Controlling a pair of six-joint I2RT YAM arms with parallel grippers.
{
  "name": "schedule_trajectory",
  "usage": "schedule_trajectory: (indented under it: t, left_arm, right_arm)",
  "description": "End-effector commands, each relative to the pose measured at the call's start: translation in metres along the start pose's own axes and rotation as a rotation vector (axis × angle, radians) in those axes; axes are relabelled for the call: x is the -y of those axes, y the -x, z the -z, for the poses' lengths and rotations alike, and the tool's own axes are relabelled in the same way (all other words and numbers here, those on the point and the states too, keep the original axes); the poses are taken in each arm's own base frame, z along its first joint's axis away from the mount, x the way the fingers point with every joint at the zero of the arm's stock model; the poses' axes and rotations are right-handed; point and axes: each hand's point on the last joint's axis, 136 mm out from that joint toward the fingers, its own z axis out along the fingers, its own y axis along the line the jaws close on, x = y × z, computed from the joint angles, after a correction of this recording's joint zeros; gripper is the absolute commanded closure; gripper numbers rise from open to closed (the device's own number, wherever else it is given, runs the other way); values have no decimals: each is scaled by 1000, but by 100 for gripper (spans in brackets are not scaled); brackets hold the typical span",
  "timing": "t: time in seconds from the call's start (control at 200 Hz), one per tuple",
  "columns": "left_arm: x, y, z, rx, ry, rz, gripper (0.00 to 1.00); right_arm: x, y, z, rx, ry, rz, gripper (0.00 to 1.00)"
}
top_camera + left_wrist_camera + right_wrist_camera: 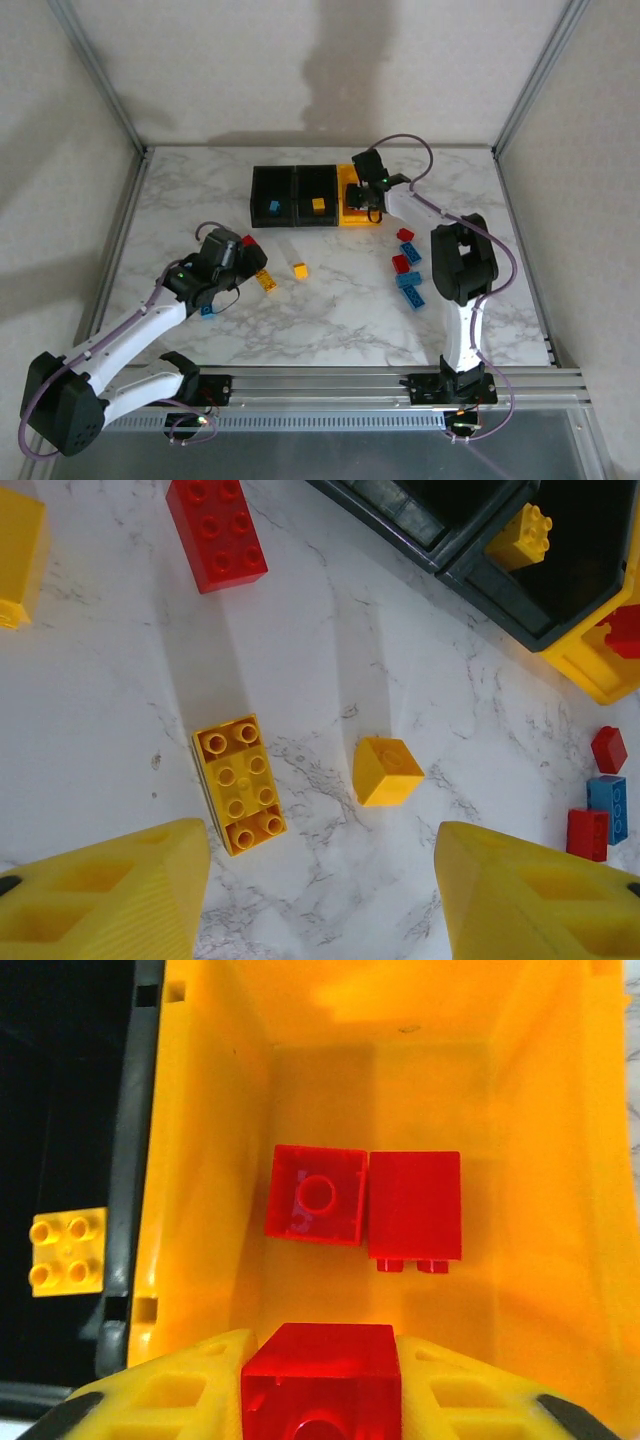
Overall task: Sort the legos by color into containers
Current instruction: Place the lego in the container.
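Note:
Three joined containers stand at the back: a black bin holding a blue lego, a black bin holding a yellow lego, and a yellow bin. My right gripper hangs over the yellow bin, letting go of a red lego. Below it, two red legos lie on the bin floor. Left of centre, my left gripper is open above the table. A long yellow lego and a small yellow lego lie just ahead of its fingertips.
A red lego and another yellow one lie beyond the left gripper. A blue lego sits by the left arm. Several red and blue legos are scattered at the right, near the right arm's elbow.

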Motion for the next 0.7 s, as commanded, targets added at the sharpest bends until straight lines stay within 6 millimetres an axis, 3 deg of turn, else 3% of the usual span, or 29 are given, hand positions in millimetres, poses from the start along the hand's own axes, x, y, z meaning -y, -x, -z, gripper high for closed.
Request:
schedule_trajectory:
  t: [0.0,0.135,0.31,0.531,0.696]
  left_arm:
    - [7,4,3,17,-12,8,39]
    - [5,3,2,17,-3,10,39]
    - [3,0,-1,1,8,10,39]
    - [-8,-5,-5,-22,71,5,29]
    - [-13,-12,-16,-52,124,8,26]
  right_arm:
    - [-3,14,-1,15,13,-18,60]
    - [-4,17,-1,23,16,-21,49]
    - [-5,24,13,48,24,-21,46]
    - [-15,15,68,104,109,-15,46]
    - [-27,-17,107,107,192,16,46]
